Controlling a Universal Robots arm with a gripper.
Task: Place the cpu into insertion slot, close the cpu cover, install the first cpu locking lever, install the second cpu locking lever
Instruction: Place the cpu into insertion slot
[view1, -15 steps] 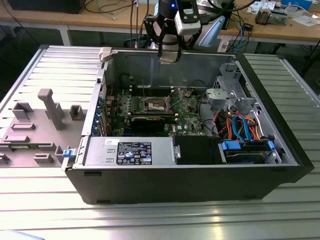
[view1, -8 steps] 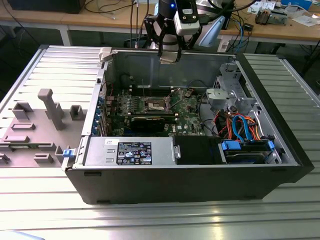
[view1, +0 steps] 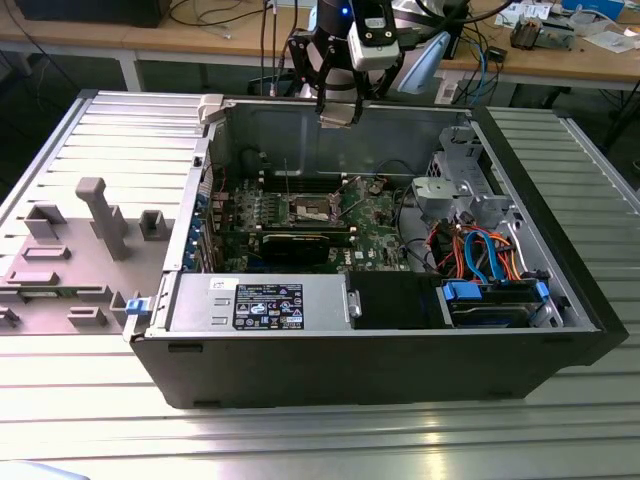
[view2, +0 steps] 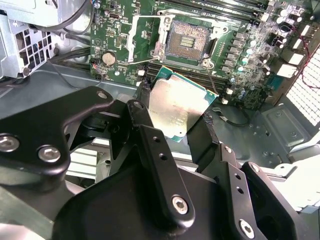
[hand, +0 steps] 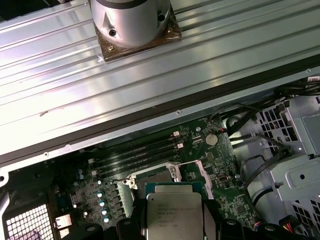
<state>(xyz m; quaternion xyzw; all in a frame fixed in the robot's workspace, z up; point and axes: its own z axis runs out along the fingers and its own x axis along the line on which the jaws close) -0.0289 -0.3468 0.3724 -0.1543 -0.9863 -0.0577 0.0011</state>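
My gripper (view1: 338, 110) hangs above the back wall of the open computer case, well above the green motherboard (view1: 375, 215). It is shut on the cpu (view2: 177, 106), a flat silver-grey square pinched between the black fingers (view2: 145, 122) by two opposite edges. In the first wrist view the cpu (hand: 173, 212) shows label side up. The insertion slot (view2: 189, 41) lies uncovered on the board, its dark contact field showing, and the chip is apart from it. Beside the slot, the silvery cpu cover (view2: 141, 36) stands swung open. In the exterior view the insertion slot (view1: 313, 208) is below and in front of the gripper.
A long black card (view1: 305, 243) lies in front of the slot, with memory slots (hand: 135, 155) behind it. A labelled power supply (view1: 262, 303) sits at the front. A drive cage (view1: 455, 185) and coloured cables (view1: 480, 250) are on the exterior view's right. A grey fixture plate (view1: 95, 215) lies outside the case.
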